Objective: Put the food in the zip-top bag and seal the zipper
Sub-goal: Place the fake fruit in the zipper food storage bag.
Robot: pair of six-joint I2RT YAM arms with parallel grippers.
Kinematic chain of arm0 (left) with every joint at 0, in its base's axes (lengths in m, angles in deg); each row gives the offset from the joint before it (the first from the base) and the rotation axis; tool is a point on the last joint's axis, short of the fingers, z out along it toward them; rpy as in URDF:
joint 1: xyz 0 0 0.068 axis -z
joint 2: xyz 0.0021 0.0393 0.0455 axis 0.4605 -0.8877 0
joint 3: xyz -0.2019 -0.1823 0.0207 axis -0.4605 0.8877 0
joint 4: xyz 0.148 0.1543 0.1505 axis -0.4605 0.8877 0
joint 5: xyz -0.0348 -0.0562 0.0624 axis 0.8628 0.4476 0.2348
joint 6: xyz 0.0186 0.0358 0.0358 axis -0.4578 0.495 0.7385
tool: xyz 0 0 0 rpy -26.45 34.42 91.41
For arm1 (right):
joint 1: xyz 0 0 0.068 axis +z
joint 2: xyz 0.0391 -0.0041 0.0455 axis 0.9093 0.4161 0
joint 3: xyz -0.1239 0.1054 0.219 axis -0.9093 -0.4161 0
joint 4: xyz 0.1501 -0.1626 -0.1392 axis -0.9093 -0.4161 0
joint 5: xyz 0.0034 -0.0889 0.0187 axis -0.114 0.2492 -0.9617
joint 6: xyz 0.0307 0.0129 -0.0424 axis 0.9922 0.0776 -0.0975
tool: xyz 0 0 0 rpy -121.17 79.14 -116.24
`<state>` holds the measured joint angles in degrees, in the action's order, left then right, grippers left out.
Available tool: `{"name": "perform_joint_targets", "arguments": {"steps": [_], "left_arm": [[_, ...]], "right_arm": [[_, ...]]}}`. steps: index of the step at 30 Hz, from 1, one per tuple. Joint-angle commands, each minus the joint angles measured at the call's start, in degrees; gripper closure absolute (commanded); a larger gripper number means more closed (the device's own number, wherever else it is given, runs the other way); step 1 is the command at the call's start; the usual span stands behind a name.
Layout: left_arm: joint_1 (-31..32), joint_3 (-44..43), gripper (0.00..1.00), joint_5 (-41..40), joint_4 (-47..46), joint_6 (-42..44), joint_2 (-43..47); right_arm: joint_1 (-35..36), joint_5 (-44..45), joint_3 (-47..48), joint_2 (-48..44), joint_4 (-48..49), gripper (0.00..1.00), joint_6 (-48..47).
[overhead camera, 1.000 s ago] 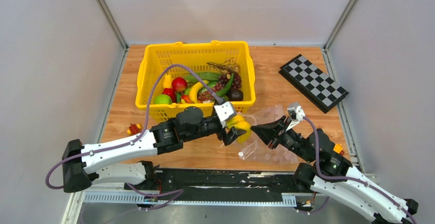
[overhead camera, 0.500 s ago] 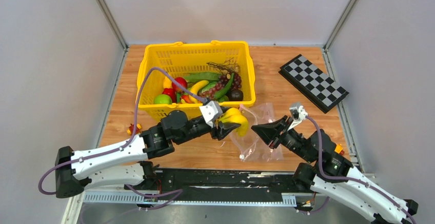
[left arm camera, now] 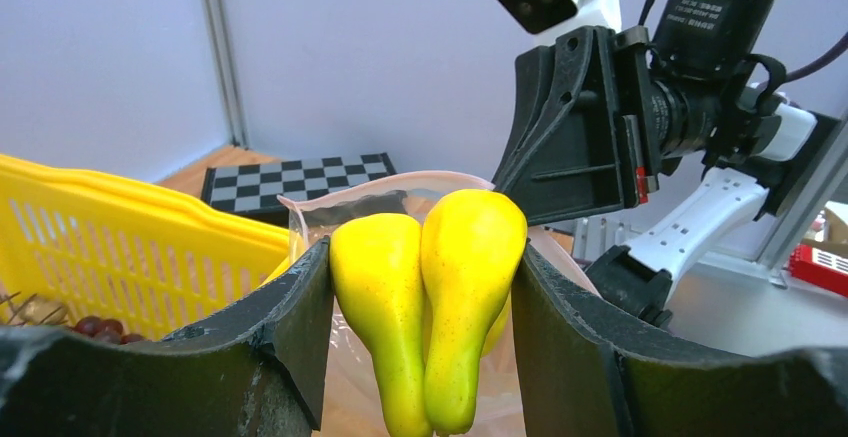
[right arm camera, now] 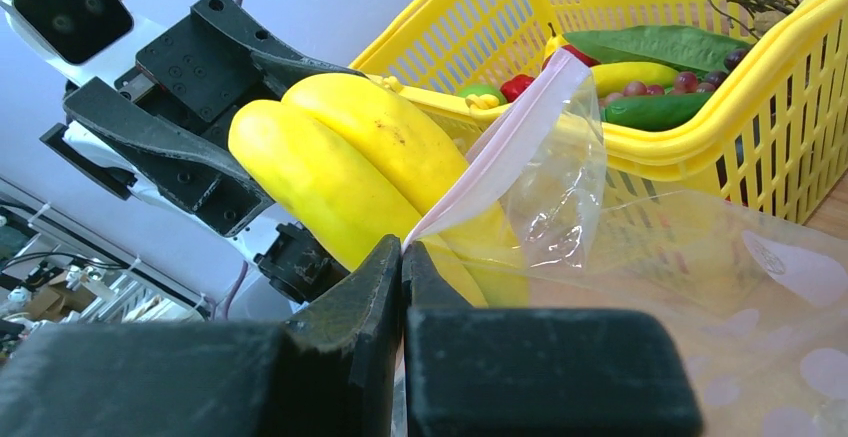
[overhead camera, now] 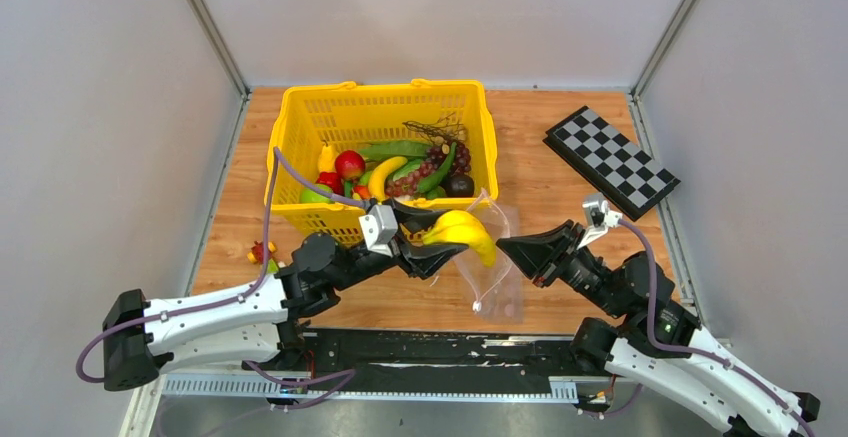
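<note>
A bunch of yellow bananas (overhead camera: 460, 230) is pinched between the fingers of my left gripper (overhead camera: 437, 238), held above the table just in front of the yellow basket. In the left wrist view the bananas (left arm camera: 432, 287) fill the gap between both pads. The clear dotted zip-top bag (overhead camera: 497, 272) hangs right behind them. My right gripper (overhead camera: 505, 248) is shut on the bag's pink-white zipper (right arm camera: 500, 147) edge, holding the mouth up beside the bananas (right arm camera: 340, 167). More food (overhead camera: 400, 172) lies in the basket.
The yellow basket (overhead camera: 300, 117) stands at the back centre, close behind the left gripper. A folded checkerboard (overhead camera: 610, 162) lies at the back right. A small red and yellow toy (overhead camera: 262, 253) sits at the left by my left arm.
The left jaws closed onto the bananas, and the arm drew back left and lifted them. The right gripper raised the bag's edge, so the bag now hangs narrower and more upright.
</note>
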<state>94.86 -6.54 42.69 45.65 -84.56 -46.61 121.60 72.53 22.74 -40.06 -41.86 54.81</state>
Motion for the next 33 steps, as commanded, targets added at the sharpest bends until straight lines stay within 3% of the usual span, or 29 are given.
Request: {"name": "perform_joint_targets", "arguments": {"steps": [1, 10, 11, 14, 15, 20, 24, 27, 33], "left_arm": [[0.1, 1.0, 0.59, 1.2, -9.5, -1.6, 0.2], [0.1, -1.0, 0.38, 3.6, -0.4, 1.6, -4.2], [0.1, -2.0, 0.32, 3.5, 2.4, 2.4, -4.4], [0.1, -4.1, 0.03, 2.7, 8.6, 4.0, -4.2], [0.1, -4.5, 0.0, 2.4, 9.4, 4.1, -3.7], [0.1, -9.1, 0.0, 0.5, 17.7, 4.4, -0.7], [0.1, -13.2, 0.0, -10.6, 28.2, 3.0, -1.1], [0.1, -14.9, 0.0, -14.2, 35.4, 0.7, -3.6], [0.1, -15.7, 0.02, -11.1, 40.9, -6.5, -9.8]], "right_arm": [[0.2, -0.7, 2.2, -0.4, 2.2, 0.96, 2.8], [0.2, -0.5, 2.3, -2.5, 4.1, 0.96, 4.0], [0.2, -0.5, 2.3, -2.8, 4.1, 0.96, 4.0], [0.2, -0.1, 2.8, -3.0, 3.3, 0.96, 3.5], [0.2, 0.2, 3.0, -2.8, 2.7, 0.96, 3.1], [0.2, 1.5, 3.2, -1.0, 1.5, 0.96, 1.8], [0.2, 1.0, 3.3, 0.8, 1.6, 0.96, 0.5], [0.2, 1.3, 3.6, 2.4, 0.9, 0.96, -0.4], [0.2, -1.6, 4.3, 4.8, 2.0, 0.96, -3.0]]}}
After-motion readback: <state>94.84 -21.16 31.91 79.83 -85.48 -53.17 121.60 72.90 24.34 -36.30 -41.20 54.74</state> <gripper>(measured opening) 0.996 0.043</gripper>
